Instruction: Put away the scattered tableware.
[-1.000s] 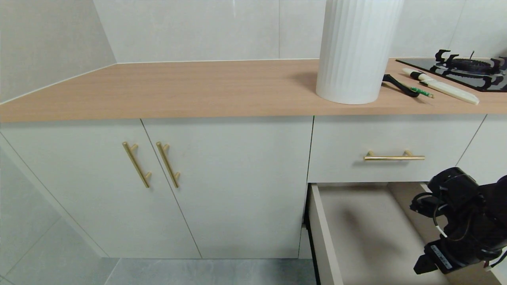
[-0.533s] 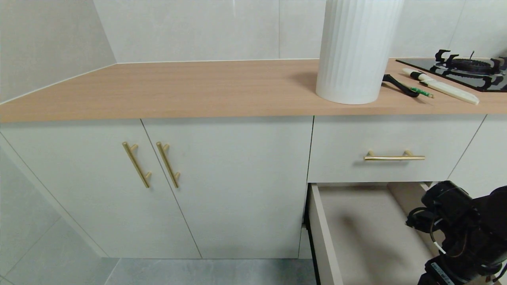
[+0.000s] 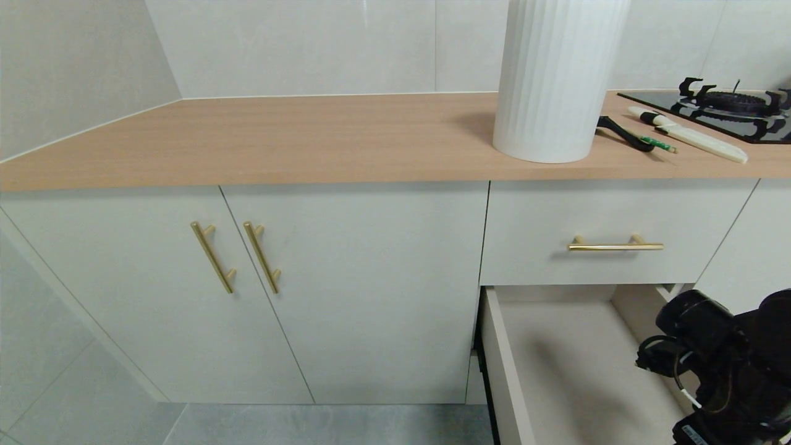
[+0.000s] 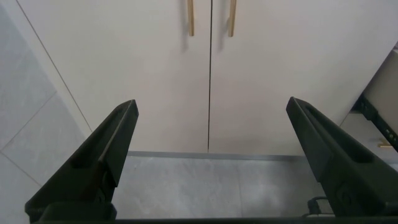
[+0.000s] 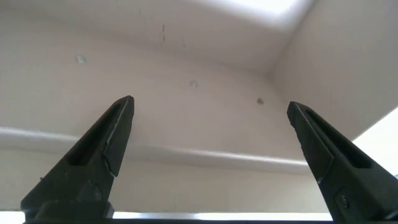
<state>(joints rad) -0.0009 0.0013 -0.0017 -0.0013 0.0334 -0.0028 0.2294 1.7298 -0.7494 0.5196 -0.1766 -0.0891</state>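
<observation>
On the wooden counter (image 3: pixel 309 139), at the right, lie a black-handled utensil (image 3: pixel 623 132), a thin green-tipped stick (image 3: pixel 659 145) and a long white knife (image 3: pixel 695 138). Below them a lower drawer (image 3: pixel 502 371) stands pulled open, with nothing lying on the visible part of its floor. My right arm (image 3: pixel 723 364) hangs over the drawer's right side. My right gripper (image 5: pixel 210 106) is open with nothing in it and faces the pale inner wall (image 5: pixel 186 81) of the drawer. My left gripper (image 4: pixel 211 102) is open with nothing in it, low in front of the cabinet doors (image 4: pixel 211 74).
A tall white ribbed container (image 3: pixel 553 80) stands on the counter just left of the utensils. A black gas hob (image 3: pixel 729 108) lies at the far right. The upper drawer with a gold handle (image 3: pixel 615 246) is closed. Grey floor tiles (image 4: pixel 205 186) lie below the left gripper.
My right arm has moved a little over the open drawer, toward the bottom right corner of the head view. Everything on the counter has stayed put.
</observation>
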